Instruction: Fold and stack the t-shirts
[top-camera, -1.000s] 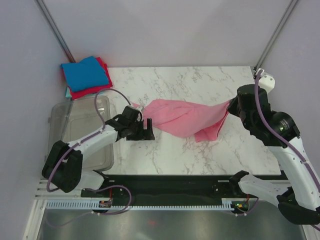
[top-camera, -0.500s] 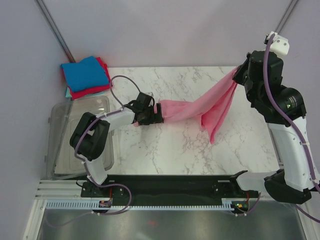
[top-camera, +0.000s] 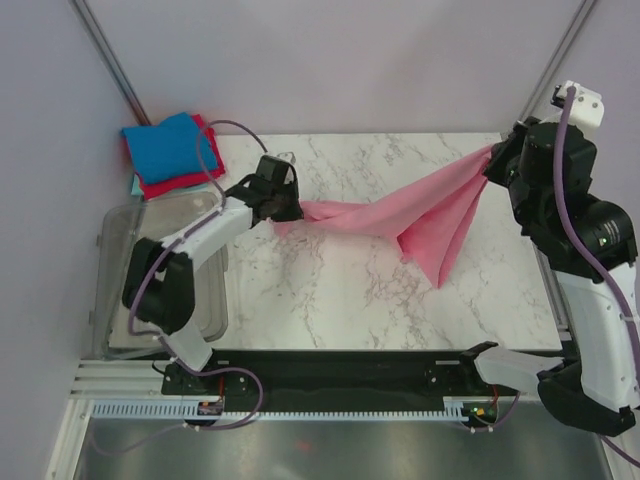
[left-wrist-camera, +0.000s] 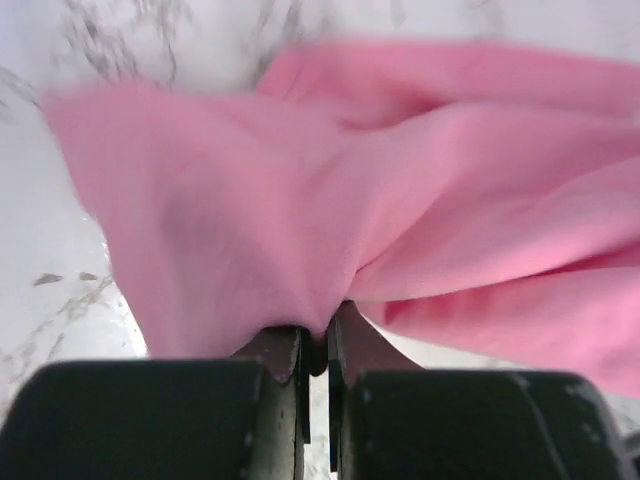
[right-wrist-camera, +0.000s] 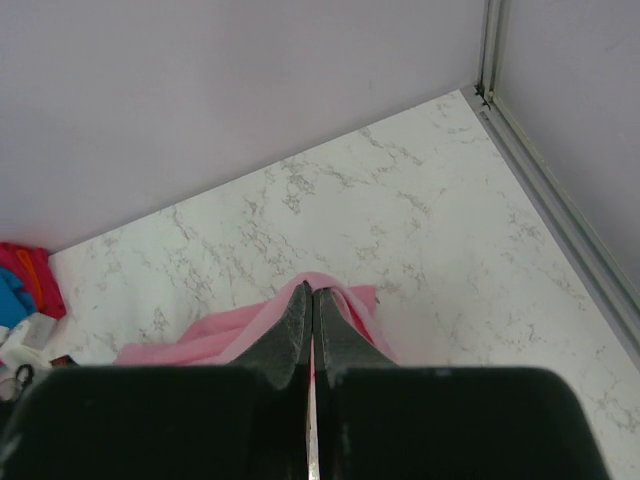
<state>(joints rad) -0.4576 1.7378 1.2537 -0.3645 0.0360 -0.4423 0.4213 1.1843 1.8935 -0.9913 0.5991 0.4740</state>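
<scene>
Step in hand: opening out the light pink soft-cloth t-shirt (top-camera: 400, 215) ahead of the first fold. Strung through the air across the white marble-patterned tabletop (top-camera: 330, 300), from far left to far right. Lower fold hanging toward the surface near the right end; contact with the table cannot be told.

Left gripper (left-wrist-camera: 316, 340): jaws pressed together on a bunched edge of the pink cloth, plain in the wrist view. Kept low over the far-left part of the table, near the clear plastic rectangular tub (top-camera: 140, 260). Probably serving as the anchor end.

Right gripper (right-wrist-camera: 311, 300): lifted high at the far-right corner, jaws closed tight with pink cloth trapped between them. Raised, presumably, to pull the fabric taut and let the twist drop out before laying flat.

Stack of folded t-shirts (top-camera: 170, 148) at the far-left corner: bright blue on top, red under it, a pale teal edge lowest. Well apart from the pink shirt, most likely the place for the finished fold.

Against one second earlier:
- Left jaws then spread wide and just short of the cloth's end; now shut on it, further back on the table.
- Right gripper higher and further toward the corner.
- Shirt changed from a slack drape to a stretched band.
- Stack and tub unmoved.
</scene>
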